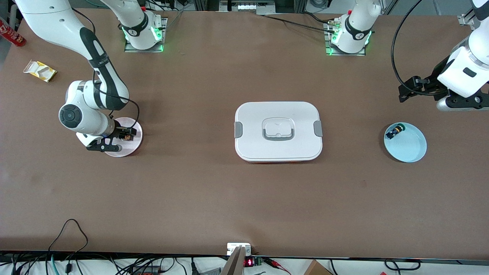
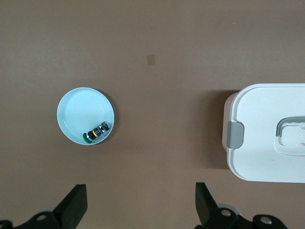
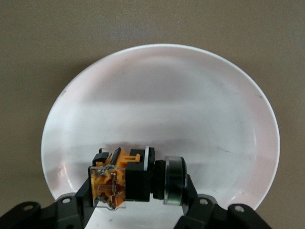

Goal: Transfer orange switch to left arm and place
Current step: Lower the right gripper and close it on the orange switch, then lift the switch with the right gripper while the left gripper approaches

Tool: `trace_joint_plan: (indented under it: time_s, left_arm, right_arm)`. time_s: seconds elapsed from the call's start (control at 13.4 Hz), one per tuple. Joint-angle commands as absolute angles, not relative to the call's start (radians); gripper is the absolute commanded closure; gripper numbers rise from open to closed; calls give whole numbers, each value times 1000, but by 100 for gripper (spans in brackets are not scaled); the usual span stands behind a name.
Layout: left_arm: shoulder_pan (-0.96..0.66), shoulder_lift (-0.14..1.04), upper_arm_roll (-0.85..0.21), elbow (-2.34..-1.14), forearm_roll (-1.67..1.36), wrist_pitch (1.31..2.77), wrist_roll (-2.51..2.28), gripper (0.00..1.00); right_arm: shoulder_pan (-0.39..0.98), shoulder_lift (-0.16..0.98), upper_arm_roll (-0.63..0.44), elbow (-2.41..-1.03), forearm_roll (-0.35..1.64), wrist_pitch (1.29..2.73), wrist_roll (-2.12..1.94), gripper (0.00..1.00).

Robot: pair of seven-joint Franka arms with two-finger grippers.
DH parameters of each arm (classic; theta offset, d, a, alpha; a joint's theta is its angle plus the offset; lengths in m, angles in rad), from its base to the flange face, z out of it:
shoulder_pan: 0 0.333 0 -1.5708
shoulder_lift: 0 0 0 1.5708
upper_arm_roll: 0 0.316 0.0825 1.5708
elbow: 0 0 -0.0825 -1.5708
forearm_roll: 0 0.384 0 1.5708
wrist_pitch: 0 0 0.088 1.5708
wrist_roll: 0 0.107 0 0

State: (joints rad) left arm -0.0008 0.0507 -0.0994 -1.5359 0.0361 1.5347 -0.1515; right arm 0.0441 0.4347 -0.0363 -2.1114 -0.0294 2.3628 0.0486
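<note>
Right fingers point(image 3: 90, 195) clamp orange switch point(image 3: 119, 179) in pink plate point(image 3: 190, 105) | left fingers point(image 2: 72, 206) spread | blue dish point(image 2: 78, 107): green-capped switch point(image 2: 96, 132)

No readable words anywhere here. The red can point(image 1: 12, 35) at the table's corner carries white lettering, too small to make out.

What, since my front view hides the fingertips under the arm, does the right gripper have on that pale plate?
Observer: The right gripper is shut on the orange switch, one finger at each end, low over the plate.
Operator: And the left one?
Observer: The left gripper waits open above bare table. Its camera shows the blue dish holding a green-capped switch, with the box beside it.
</note>
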Motion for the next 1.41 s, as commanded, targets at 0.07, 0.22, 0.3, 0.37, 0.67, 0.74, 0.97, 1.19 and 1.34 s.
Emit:
trace_joint_plan:
  time_s: [0.07, 0.22, 0.3, 0.37, 0.67, 0.74, 0.97, 1.19, 1.34]
  left_arm:
    - [0, 67, -100, -1503, 54, 1513, -160, 0]
    - [-3, 66, -100, -1502, 54, 1509, -163, 0]
    - [-8, 67, -100, -1502, 55, 1509, -163, 0]
    - [-9, 67, -101, -1502, 57, 1511, -161, 0]
    - [-14, 162, -103, -1497, 58, 1508, -160, 0]
    - [-11, 187, -101, -1473, 73, 1497, -163, 0]
    - [-8, 180, -100, -1462, 71, 1477, -169, 0]
    - [-12, 181, -103, -1468, 66, 1453, -166, 0]
    - [-37, 201, -101, -1467, 64, 1418, -164, 0]
  right_arm:
    - [60, 391, -3, -1966, -20, 2141, -8, 92]
    - [87, 373, 2, -1884, -20, 2038, -8, 92]
    - [106, 371, 2, -1841, -17, 1990, -9, 92]
    - [115, 365, 5, -1812, -17, 1949, -12, 92]
    - [123, 318, 95, -1741, 8, 1865, -184, 98]
    - [124, 308, 116, -1709, 44, 1835, -184, 98]
    - [144, 284, 176, -1608, 112, 1818, -289, 98]
    - [195, 267, 183, -1585, 205, 1865, -489, 98]
    - [202, 268, 181, -1588, 309, 1887, -700, 98]
